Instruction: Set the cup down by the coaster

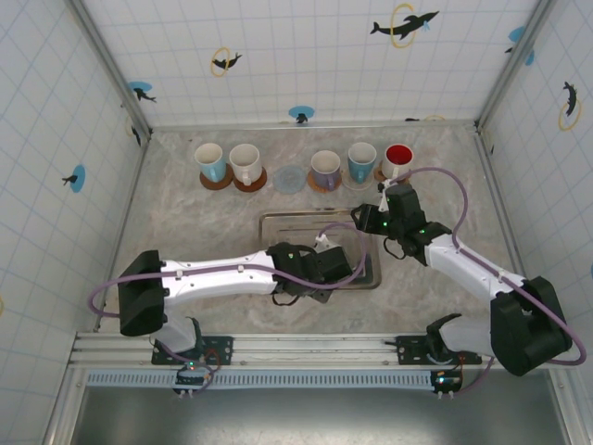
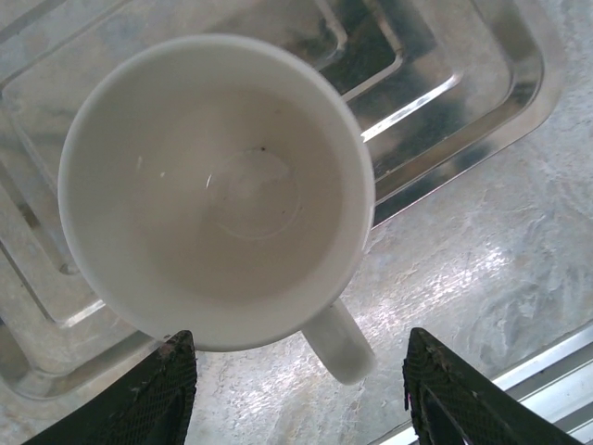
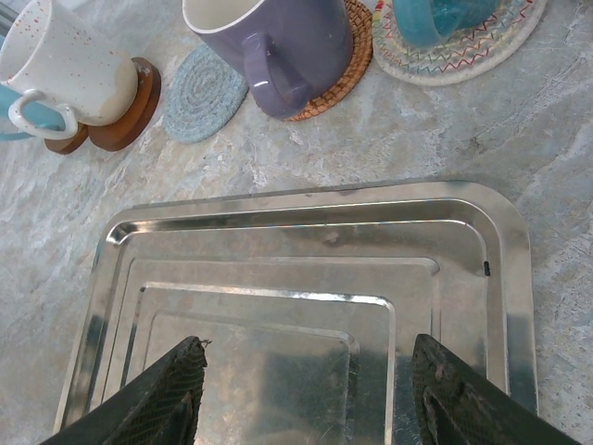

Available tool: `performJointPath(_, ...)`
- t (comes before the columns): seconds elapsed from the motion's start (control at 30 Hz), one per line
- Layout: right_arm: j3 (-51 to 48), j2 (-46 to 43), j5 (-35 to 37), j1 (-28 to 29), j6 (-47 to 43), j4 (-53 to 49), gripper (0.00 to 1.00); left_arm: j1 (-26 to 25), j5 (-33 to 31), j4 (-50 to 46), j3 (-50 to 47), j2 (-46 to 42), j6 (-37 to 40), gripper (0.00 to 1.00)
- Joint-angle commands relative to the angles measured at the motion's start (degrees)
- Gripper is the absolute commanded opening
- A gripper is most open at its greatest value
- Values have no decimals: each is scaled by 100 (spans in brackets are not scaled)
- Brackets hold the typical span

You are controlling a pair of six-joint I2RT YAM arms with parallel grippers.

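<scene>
- The left arm point(image 1: 222, 275) and right arm point(image 1: 468, 264) each have smooth white links set between bulky black joint housings point(image 1: 141, 295).
- A thin purple cable point(image 1: 445, 174) runs in loose loops along each arm.
- Small green lights point(image 1: 384, 225) glow on the right arm's black wrist.
- The left gripper point(image 2: 296, 380) and right gripper point(image 3: 306, 389) have black fingers point(image 2: 171, 399) with a fine cross-hatched texture.
- Thin reddish wires point(image 1: 218, 360) curl beside the black bases point(image 1: 190, 352).
</scene>
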Motion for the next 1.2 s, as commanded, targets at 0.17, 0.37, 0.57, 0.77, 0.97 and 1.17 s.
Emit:
performJointPath(0.17, -61, -104, 55, -30, 49, 95, 61, -28, -78, 12, -199, -111, -253, 58)
performJointPath(0.37, -81, -109, 64, -32, 44, 100, 61, -38, 93, 147, -296, -67, -261, 54)
performJointPath(0.57, -93, -87, 64, -33, 51, 118, 61, -47, 165, 215, -340, -69, -275, 52)
performJointPath(0.77, -92, -51, 47, -25, 53, 143, 61, -63, -6, 105, -335, -171, -410, 55)
performJointPath(0.97, -110, -42, 38, -31, 53, 153, 61, -89, 63, 205, -348, -203, -385, 55)
performJointPath(1.17, -136, -60, 46, -30, 44, 151, 61, -127, 213, 341, -316, -34, -307, 55)
